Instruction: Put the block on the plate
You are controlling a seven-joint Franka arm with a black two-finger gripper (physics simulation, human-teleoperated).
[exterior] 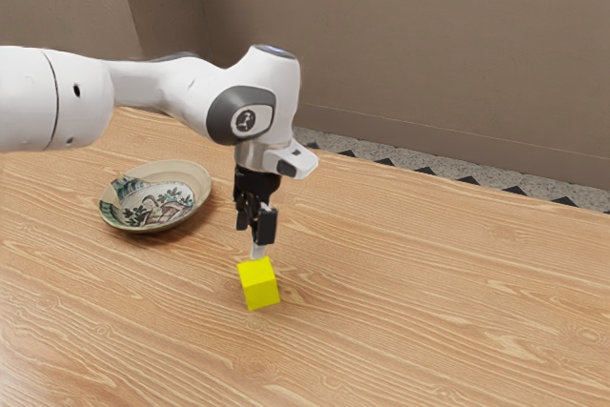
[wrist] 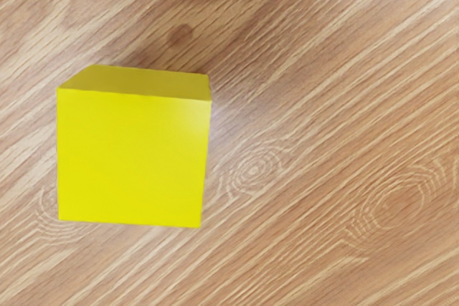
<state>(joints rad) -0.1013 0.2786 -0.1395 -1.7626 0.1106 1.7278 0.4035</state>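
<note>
My gripper (exterior: 258, 253) points down over the table in the exterior view, its lower end just above the yellow block (exterior: 259, 284). Whether it touches the block I cannot tell. The block rests on the wooden table, with nothing on top of it. In the wrist view the same yellow block (wrist: 132, 157) shows its whole top face and one side face, lying below my hand and off to one side. Toward the exterior view's left is the plate (exterior: 195, 178), a shallow round one with a green and brown painted pattern, apart from the block.
The wood-grained table (exterior: 410, 302) stretches to the exterior view's right and toward its near side. Behind its far edge stand a brown wall (exterior: 410, 45) and a strip of speckled floor with dark triangles. The arm reaches across above the plate's far side.
</note>
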